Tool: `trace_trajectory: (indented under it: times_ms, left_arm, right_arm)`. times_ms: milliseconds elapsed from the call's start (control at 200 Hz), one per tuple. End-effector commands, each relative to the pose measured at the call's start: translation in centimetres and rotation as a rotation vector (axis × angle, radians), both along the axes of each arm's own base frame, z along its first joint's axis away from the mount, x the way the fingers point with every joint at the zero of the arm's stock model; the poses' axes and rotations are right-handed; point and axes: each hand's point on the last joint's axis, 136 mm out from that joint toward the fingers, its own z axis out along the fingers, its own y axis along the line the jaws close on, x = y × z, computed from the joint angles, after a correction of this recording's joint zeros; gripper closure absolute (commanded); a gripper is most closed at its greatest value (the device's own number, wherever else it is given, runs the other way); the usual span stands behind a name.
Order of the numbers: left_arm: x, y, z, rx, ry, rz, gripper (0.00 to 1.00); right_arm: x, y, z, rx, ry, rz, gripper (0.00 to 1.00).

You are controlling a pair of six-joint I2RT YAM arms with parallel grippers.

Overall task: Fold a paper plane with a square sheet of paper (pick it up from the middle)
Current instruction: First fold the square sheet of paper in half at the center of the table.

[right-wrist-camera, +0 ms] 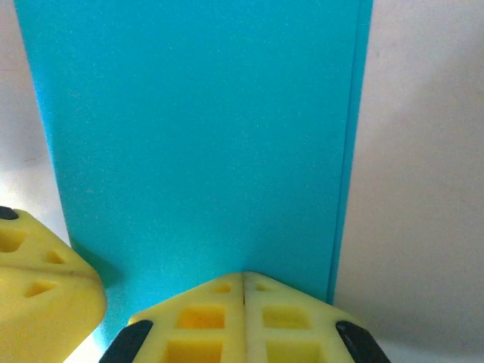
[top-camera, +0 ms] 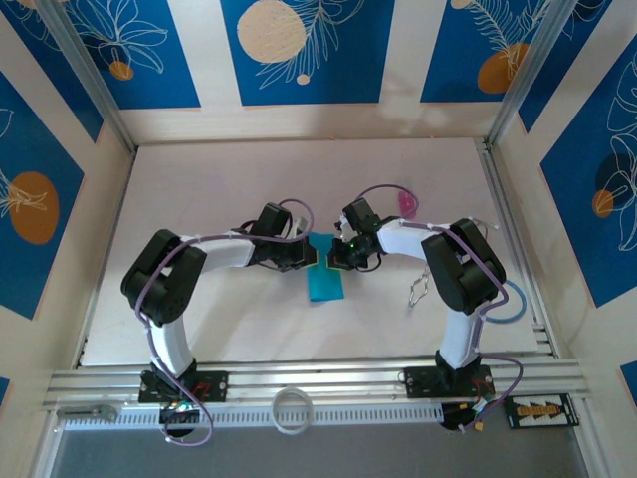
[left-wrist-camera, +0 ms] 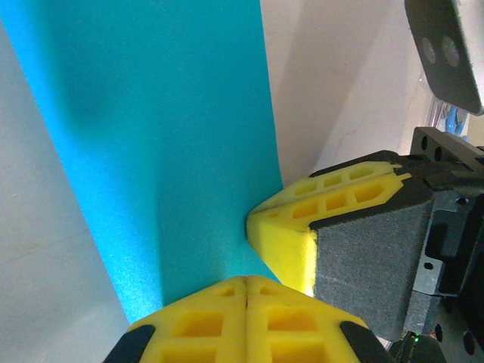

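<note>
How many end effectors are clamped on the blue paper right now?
2. The left end effector and right end effector both pinch the middle of the blue paper, side by side.

Top external: fixed high behind my arm bases, facing down and forward, whole table (top-camera: 249, 329) in frame.
Left wrist: pressed close, looking past my left gripper (left-wrist-camera: 246, 281) onto the square sheet of paper (left-wrist-camera: 166, 151).
Right wrist: equally close, facing that sheet.
All three views share it.
</note>
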Motion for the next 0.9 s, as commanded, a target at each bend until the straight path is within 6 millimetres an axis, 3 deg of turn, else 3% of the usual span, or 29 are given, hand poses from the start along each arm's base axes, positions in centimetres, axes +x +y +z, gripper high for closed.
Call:
trace_trajectory:
  times_ms: [0, 335, 455, 585, 770, 895]
  left_arm:
    - [-0.3, -0.2, -0.4, -0.017, 0.013, -0.014, 1.00]
    - [-2.1, 2.4, -5.2, 0.139, 0.064, -0.018, 1.00]
    - [-2.4, 3.4, -5.9, 0.198, 0.059, -0.023, 1.00]
    - [-2.1, 3.2, -4.2, 0.189, 0.037, -0.034, 1.00]
    - [-1.3, 1.2, 0.5, 0.061, 0.026, -0.019, 1.00]
    - [-1.4, 0.0, 1.8, -0.036, 0.062, 0.016, 1.00]
  right_arm:
    - [-2.4, -2.8, -3.4, -0.127, 0.118, -0.017, 0.96]
    - [-2.6, -2.9, -3.8, -0.138, 0.126, -0.024, 0.97]
    - [-2.8, -3.1, -3.9, -0.145, 0.129, -0.026, 0.98]
    - [-2.8, -3.1, -4.0, -0.148, 0.131, -0.030, 0.98]
    - [-2.8, -3.2, -3.8, -0.151, 0.129, -0.038, 0.99]
    - [-3.0, -3.4, -4.1, -0.157, 0.135, -0.044, 0.99]
